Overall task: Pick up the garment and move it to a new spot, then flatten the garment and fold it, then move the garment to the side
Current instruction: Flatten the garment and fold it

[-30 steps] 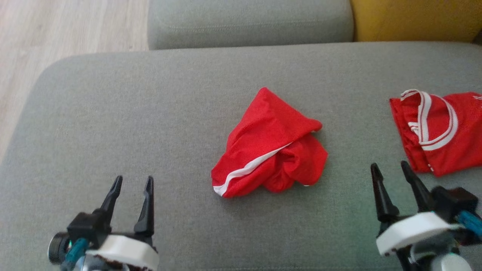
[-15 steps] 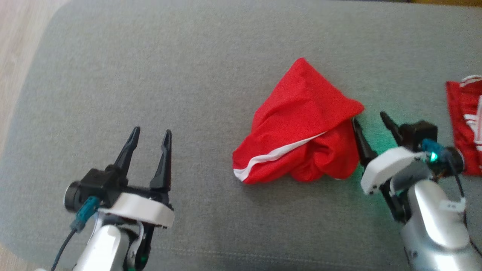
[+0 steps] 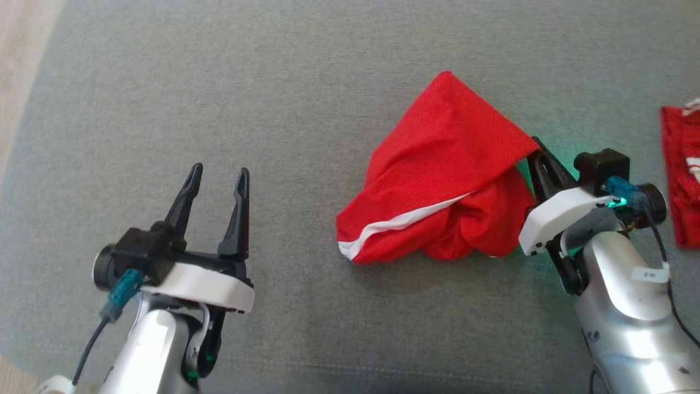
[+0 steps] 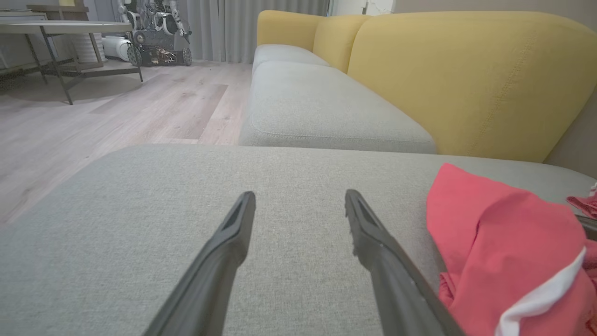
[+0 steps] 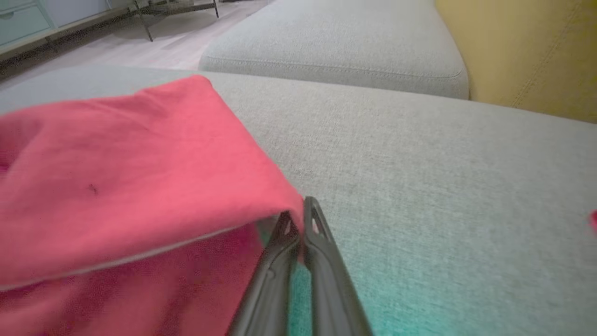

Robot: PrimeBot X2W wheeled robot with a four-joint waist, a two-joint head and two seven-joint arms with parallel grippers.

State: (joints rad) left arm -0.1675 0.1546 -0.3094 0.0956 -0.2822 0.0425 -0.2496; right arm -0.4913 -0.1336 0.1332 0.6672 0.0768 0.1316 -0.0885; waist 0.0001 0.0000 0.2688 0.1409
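Garment: a crumpled red garment (image 3: 437, 175) with a white stripe (image 3: 402, 224) lies on the grey seat cushion (image 3: 273, 82), well away from the cushion's left edge. Its top layer folds over into a flap that comes to a corner on the right.
Right gripper: the right gripper (image 3: 536, 145) sits low at the garment's right side. Its fingers are clenched together on the corner of that top flap, and in the right wrist view (image 5: 296, 209) red cloth shows between the tips.
Left gripper: the left gripper (image 3: 220, 171) is over bare cushion near the front edge, well apart from the garment. Its fingers are released and spread wide with nothing between them (image 4: 299, 196).
Other cloth: a second red garment (image 3: 681, 180) lies further right on the cushion.
Surroundings: a yellow backrest (image 4: 466, 79) rises behind the cushion, and a wooden floor (image 4: 116, 116) lies past its left edge.
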